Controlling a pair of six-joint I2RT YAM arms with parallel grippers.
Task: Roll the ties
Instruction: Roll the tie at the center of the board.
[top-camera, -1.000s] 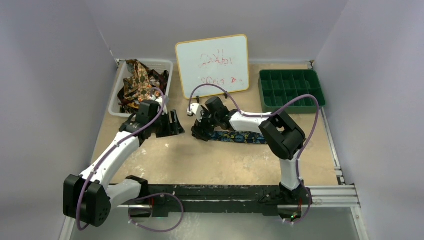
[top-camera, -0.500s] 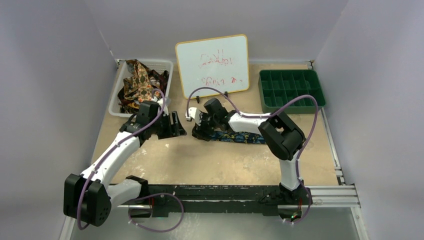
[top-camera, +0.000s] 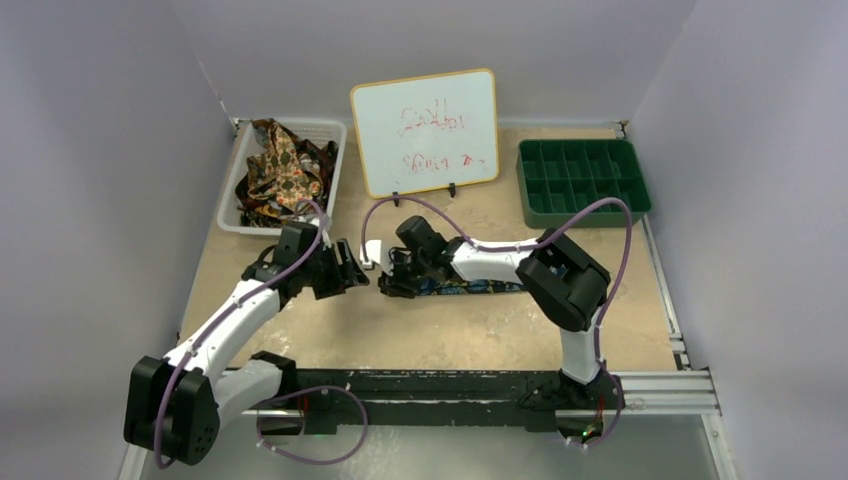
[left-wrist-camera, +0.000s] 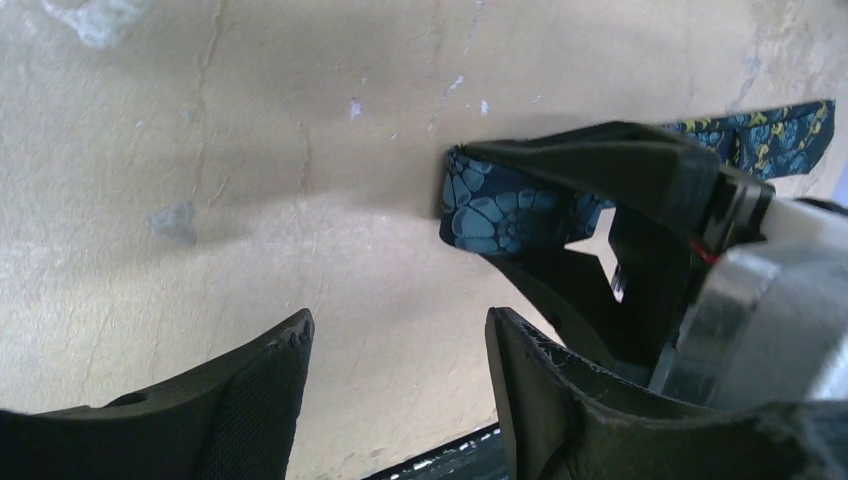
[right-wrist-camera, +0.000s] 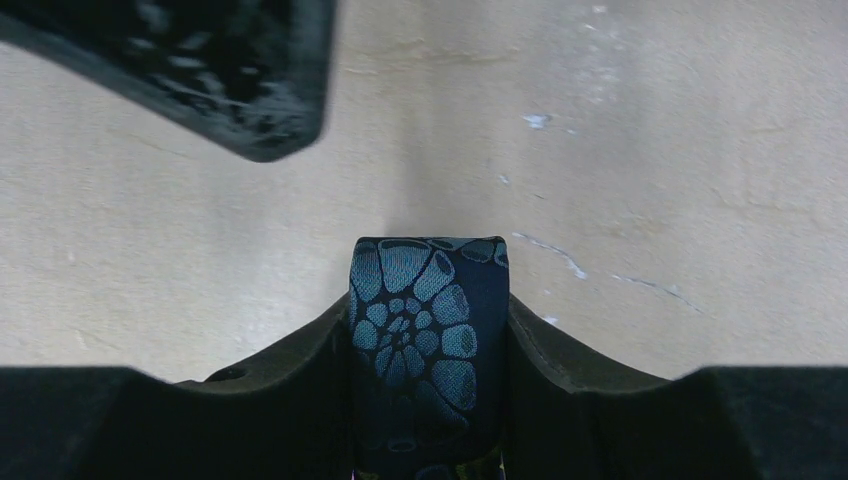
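A dark navy tie (top-camera: 480, 288) with blue and gold print lies flat across the table's middle. My right gripper (top-camera: 388, 284) is shut on its rolled left end (right-wrist-camera: 428, 320), low over the table; the roll also shows in the left wrist view (left-wrist-camera: 500, 205). My left gripper (top-camera: 355, 268) is open and empty, just left of the right gripper, its fingers (left-wrist-camera: 270, 385) apart over bare table. One left fingertip (right-wrist-camera: 250, 70) shows in the right wrist view. More brown, gold and red ties (top-camera: 280, 165) are heaped in a white basket (top-camera: 228, 215) at the back left.
A whiteboard (top-camera: 427, 128) with red writing stands at the back centre. A green divided tray (top-camera: 582, 180) sits at the back right. A black rail (top-camera: 420, 385) runs along the near edge.
My right gripper has moved left and nearer with the tie's rolled end. My left gripper has come slightly nearer.
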